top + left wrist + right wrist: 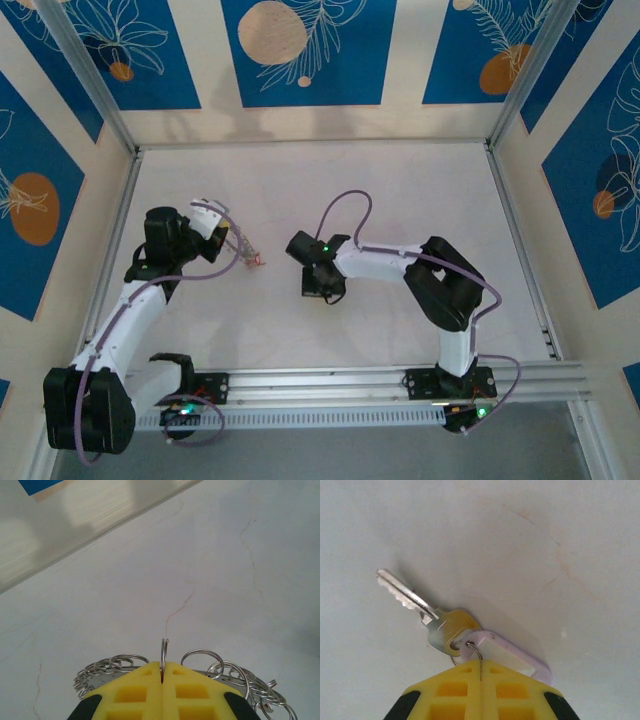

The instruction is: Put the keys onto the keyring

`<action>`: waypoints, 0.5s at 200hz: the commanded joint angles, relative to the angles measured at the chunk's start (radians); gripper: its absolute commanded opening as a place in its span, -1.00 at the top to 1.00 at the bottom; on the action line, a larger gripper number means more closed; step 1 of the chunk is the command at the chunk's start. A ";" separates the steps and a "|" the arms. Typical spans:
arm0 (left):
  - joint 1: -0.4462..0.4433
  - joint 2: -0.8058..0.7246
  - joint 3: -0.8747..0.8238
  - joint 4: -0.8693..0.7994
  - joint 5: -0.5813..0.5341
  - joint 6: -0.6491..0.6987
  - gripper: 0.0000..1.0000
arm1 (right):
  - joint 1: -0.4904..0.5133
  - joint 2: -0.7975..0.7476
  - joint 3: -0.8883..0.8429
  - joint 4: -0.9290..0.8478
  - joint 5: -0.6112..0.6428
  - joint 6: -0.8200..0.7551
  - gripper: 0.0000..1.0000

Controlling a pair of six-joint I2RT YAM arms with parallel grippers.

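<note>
Pinching one thin loop of the keyring [164, 652] in the left gripper [163, 674], yellow pads squeezed shut on the wire. Holding it toward the left edge of the table [400, 190], about halfway between the near and far edges. Lots of little silver loops bunched around the pads on both sides. Cannot tell if resting on the table or just over it.

Gripping a key [427, 611] with the right gripper [481, 672], pads closed on the tiny ring at its head, near the middle of the table. Pale pink tag [515, 655] on that same tiny ring, just beside the key.

Well apart, keyring and key, so not joined yet.

Could go wrong in a few ways, probably. Might slip out, with so little wire between the pads. Might swing and point the wrong way, dangling loose from that tiny ring. Might snag on the wrong loop, with so many crowded together. Might miss the gap if pushed in crooked.
</note>
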 commanded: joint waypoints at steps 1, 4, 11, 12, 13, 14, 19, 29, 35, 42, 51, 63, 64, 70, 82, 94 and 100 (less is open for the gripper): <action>0.014 -0.015 -0.003 0.011 0.025 0.004 1.00 | 0.013 -0.061 0.010 -0.020 0.080 -0.120 1.00; 0.014 -0.015 -0.003 0.012 0.026 0.004 1.00 | 0.012 -0.065 0.007 -0.016 0.081 -0.128 1.00; 0.015 -0.014 -0.003 0.013 0.026 0.004 1.00 | 0.007 -0.081 -0.003 0.000 0.072 -0.141 1.00; 0.014 -0.014 -0.002 0.013 0.026 0.004 1.00 | 0.004 -0.085 -0.009 0.009 0.066 -0.144 1.00; 0.014 -0.014 -0.002 0.012 0.026 0.003 1.00 | 0.004 -0.085 -0.009 0.009 0.066 -0.144 1.00; 0.014 -0.014 -0.003 0.013 0.026 0.003 1.00 | 0.004 -0.088 -0.012 0.013 0.063 -0.145 1.00; 0.015 -0.013 -0.002 0.013 0.027 0.003 1.00 | -0.003 -0.101 -0.026 0.036 0.041 -0.150 1.00; 0.014 -0.015 -0.003 0.012 0.027 0.003 1.00 | -0.021 -0.126 -0.062 0.086 -0.004 -0.146 1.00; 0.015 -0.015 -0.003 0.012 0.026 0.003 1.00 | -0.031 -0.141 -0.087 0.123 -0.032 -0.141 1.00; 0.015 -0.014 -0.002 0.012 0.026 0.003 1.00 | -0.041 -0.159 -0.115 0.160 -0.056 -0.132 1.00; 0.014 -0.015 -0.002 0.011 0.026 0.003 1.00 | -0.054 -0.170 -0.137 0.185 -0.078 -0.115 1.00; 0.015 -0.013 -0.003 0.013 0.026 0.003 1.00 | -0.070 -0.173 -0.148 0.186 -0.108 -0.098 1.00; 0.015 -0.013 -0.004 0.013 0.027 0.003 1.00 | -0.071 -0.174 -0.149 0.186 -0.111 -0.097 1.00; 0.014 -0.013 -0.004 0.012 0.027 0.003 1.00 | -0.074 -0.179 -0.154 0.184 -0.116 -0.082 0.94; 0.014 -0.012 -0.004 0.014 0.028 0.003 1.00 | -0.091 -0.189 -0.172 0.177 -0.161 -0.027 0.68; 0.015 -0.010 -0.003 0.013 0.030 0.003 1.00 | -0.109 -0.197 -0.198 0.185 -0.216 0.051 0.57; 0.014 -0.010 -0.003 0.014 0.030 0.002 1.00 | -0.120 -0.199 -0.215 0.198 -0.252 0.090 0.53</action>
